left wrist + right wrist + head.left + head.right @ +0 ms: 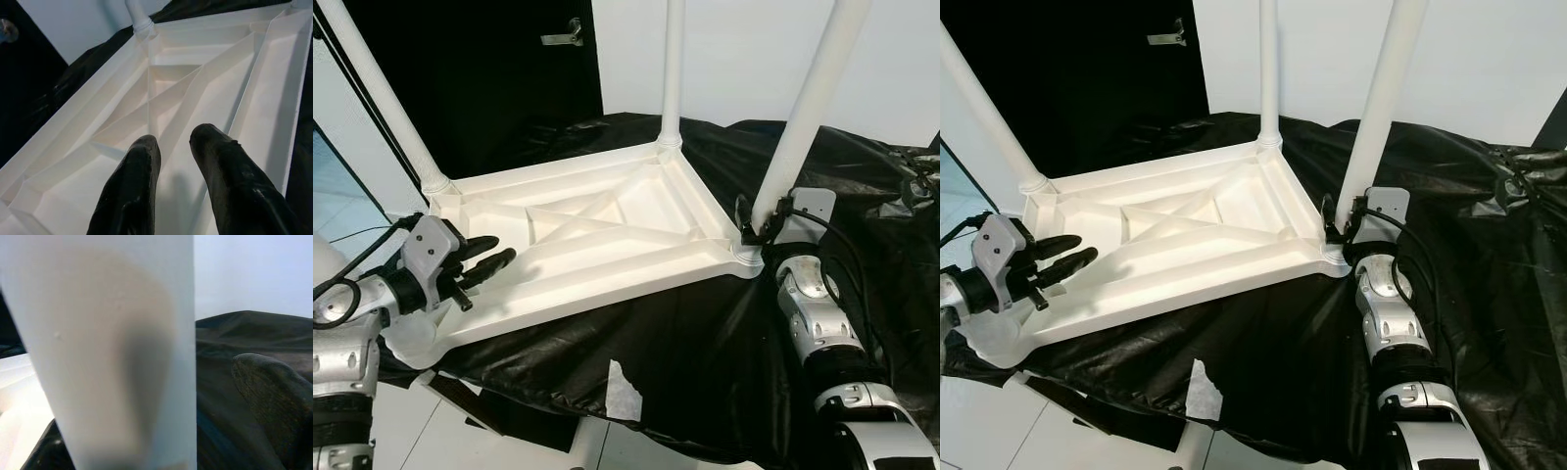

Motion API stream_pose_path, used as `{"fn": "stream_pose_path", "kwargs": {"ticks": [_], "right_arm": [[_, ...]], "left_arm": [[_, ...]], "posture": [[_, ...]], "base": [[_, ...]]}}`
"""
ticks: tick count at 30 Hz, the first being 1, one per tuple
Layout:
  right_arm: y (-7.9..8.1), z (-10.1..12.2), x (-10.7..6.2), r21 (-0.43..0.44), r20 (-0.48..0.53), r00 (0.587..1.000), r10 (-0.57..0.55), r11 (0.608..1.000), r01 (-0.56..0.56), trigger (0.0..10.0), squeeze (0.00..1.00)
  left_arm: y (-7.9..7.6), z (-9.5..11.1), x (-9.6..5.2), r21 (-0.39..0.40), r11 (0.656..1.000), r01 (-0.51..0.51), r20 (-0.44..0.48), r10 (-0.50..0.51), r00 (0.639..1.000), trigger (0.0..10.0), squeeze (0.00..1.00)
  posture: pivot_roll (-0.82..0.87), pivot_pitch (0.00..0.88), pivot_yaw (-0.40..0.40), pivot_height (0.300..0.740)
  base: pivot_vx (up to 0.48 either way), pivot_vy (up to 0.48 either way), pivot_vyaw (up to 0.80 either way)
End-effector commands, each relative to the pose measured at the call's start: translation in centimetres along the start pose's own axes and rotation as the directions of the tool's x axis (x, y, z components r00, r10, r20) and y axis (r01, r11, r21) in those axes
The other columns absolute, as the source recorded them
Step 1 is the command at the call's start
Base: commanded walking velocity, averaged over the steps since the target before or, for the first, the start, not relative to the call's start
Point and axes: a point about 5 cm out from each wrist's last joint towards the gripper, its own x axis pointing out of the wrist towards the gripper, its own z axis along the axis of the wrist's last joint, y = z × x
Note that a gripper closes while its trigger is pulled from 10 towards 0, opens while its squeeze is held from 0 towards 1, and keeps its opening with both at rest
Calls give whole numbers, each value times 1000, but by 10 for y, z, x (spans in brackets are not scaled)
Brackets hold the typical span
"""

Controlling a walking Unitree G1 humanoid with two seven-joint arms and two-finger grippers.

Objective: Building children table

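Leg [808, 108] inside right pincer [756, 221], tabletop [597, 235] adjacent

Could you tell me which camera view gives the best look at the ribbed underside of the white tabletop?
The left eye view: the whole upturned tabletop shows, ribs and legs included. The right eye view matches it. The left wrist view shows the ribs close up past the left gripper; the right wrist view catches just a corner.

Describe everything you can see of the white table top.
The white table top lies upside down on black sheeting, its ribbed, plastic-looking underside facing up. White legs stand in all four corners; the near-left one is mostly hidden. The right gripper is at the near-right leg. The left gripper hovers over its near-left part.
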Motion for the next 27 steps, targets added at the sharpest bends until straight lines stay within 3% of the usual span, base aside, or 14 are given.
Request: {"fn": "stream_pose_path", "kwargs": {"ticks": [1,6,12,13,15,16,17,18,22,23,26,27], "right_arm": [[-45,-2,-5,-17,-2,978,-210,978,210,10000,0],[-74,-6,-27,-67,8,935,-355,933,355,10000,0],[-85,-4,-39,-91,34,898,-438,894,439,10000,0],[-89,-2,-43,-106,55,875,-481,869,484,10000,0],[-90,-1,-46,-115,70,858,-510,850,514,10000,0],[-91,2,-49,-133,94,834,-544,823,552,10000,0],[-91,2,-49,-133,94,834,-544,823,552,10000,0],[-88,2,-51,-129,92,826,-557,815,564,10000,0],[-79,0,-51,-114,71,834,-547,826,552,10000,0],[-66,-1,-47,-85,55,871,-489,867,492,10000,0],[-57,-2,-44,-66,49,894,-446,892,448,10000,0],[-45,-1,-41,-44,46,921,-386,921,388,10000,0]], "left_arm": [[1,-9,-2,-34,999,-22,-25,21,999,10000,0],[-13,1,25,-26,997,67,37,-66,997,10000,0],[-23,14,50,-8,992,125,107,-124,987,10000,0],[-29,20,62,0,988,154,139,-153,978,10000,0],[-33,24,69,7,985,172,159,-171,972,10000,0],[-41,33,81,17,979,203,198,-202,959,10000,0],[-41,33,81,17,979,203,198,-202,959,10000,0],[-48,41,91,21,974,227,232,-225,946,10000,0],[-58,55,107,35,967,254,287,-253,924,10000,0],[-62,60,111,31,966,256,311,-253,916,10000,0],[-65,64,113,28,966,256,325,-251,912,10000,0],[-69,66,112,23,966,258,337,-250,908,10000,0]], "posture": [[-10,0,67,740],[-29,0,83,740],[-37,0,89,740],[-38,0,89,740],[-38,0,89,740],[-42,0,90,740],[-42,0,90,740],[-42,0,91,740],[-45,0,94,740],[-46,0,96,740],[-39,0,94,740],[-33,0,90,740]], "base": [[0,0,0],[0,0,0],[0,0,0],[0,0,0],[0,0,0],[0,0,0],[0,0,0],[0,0,0],[0,0,0],[0,0,0],[0,0,0],[0,0,0]]}}
